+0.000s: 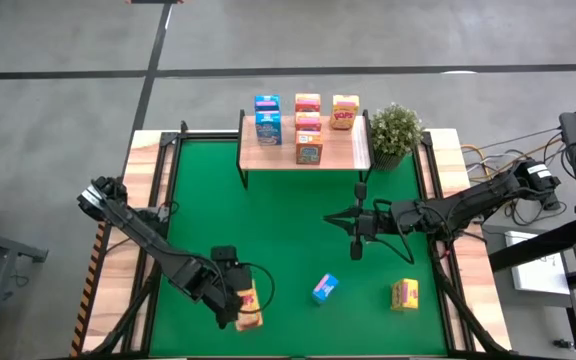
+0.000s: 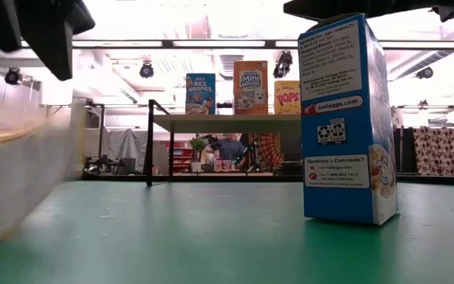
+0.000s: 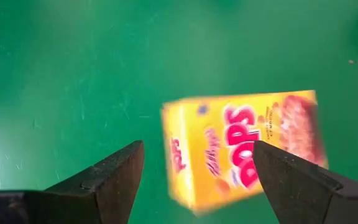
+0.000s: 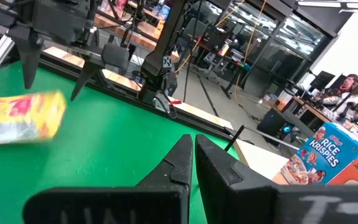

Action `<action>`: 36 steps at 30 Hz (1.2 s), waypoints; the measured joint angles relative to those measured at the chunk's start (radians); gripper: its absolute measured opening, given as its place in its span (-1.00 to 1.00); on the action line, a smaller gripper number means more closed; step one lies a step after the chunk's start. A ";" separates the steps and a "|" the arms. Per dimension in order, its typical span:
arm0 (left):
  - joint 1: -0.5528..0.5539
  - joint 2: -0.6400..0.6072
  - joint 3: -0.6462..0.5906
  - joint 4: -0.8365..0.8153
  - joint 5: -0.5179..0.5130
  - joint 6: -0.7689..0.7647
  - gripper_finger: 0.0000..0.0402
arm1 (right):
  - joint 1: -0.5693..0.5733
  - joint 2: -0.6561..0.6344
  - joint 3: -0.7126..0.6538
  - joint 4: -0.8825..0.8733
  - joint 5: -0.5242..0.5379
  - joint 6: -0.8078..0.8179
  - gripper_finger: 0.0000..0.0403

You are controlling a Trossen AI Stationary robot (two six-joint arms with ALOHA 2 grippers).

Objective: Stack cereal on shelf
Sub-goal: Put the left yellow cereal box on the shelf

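My left gripper (image 1: 232, 306) (image 3: 197, 149) hangs open near the table's near edge, pointing steeply down. A yellow cereal box (image 3: 244, 146) (image 1: 251, 308) shows blurred on the green mat just below and between its fingers, apart from them as seen from the right wrist view (image 4: 17, 118). The shelf (image 1: 303, 150) at the far side carries several cereal boxes, blue (image 1: 267, 116), orange-red (image 1: 308, 125) and yellow (image 1: 344, 112). A blue box (image 1: 325, 289) (image 2: 345, 118) stands upright and another yellow box (image 1: 405, 294) rests on the mat. My right gripper (image 1: 356, 236) (image 4: 193, 155) waits shut, held level above mid-table.
A green potted plant (image 1: 395, 131) stands at the shelf's right end. Black frame rails (image 1: 168, 170) run along the mat's sides. Bare green mat (image 1: 268, 220) lies between the shelf and the loose boxes.
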State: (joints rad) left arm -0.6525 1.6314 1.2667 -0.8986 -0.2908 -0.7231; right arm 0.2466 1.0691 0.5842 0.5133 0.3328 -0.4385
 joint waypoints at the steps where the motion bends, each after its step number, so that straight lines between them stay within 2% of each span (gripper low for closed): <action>1: 0.000 0.000 0.007 -0.002 0.003 -0.001 0.41 | 0.000 0.000 0.000 0.000 0.000 0.000 -0.96; 7: -0.002 0.000 0.031 0.006 0.009 -0.015 0.41 | 0.000 0.000 0.000 0.000 0.000 0.000 -0.96; 11: -0.016 0.003 0.031 0.015 0.048 -0.092 0.41 | 0.000 0.000 0.000 -0.007 0.000 0.009 -0.96; 15: -0.076 0.027 0.030 0.049 0.069 -0.165 0.41 | 0.000 0.001 0.000 -0.007 0.000 0.009 -0.96; 20: -0.152 0.110 0.030 0.161 -0.003 -0.175 0.34 | 0.000 0.001 0.000 -0.007 0.000 0.011 -0.96; 24: -0.162 0.201 0.029 0.173 -0.004 -0.129 0.10 | 0.000 0.001 0.000 -0.007 0.000 0.023 -0.96; 31: -0.156 0.261 0.031 0.181 -0.013 -0.095 -0.65 | 0.013 0.001 0.000 -0.011 0.000 0.054 -0.96; 34: -0.155 0.255 0.030 0.163 -0.061 -0.092 -0.92 | 0.031 0.001 -0.001 -0.011 0.000 0.054 -0.96; 36: -0.153 0.248 0.029 0.132 -0.136 -0.080 -0.97 | 0.043 0.001 -0.001 -0.011 0.000 0.054 -0.96</action>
State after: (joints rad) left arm -0.8057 1.8792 1.2961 -0.7671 -0.4263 -0.8031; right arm 0.2894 1.0698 0.5831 0.5027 0.3325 -0.3843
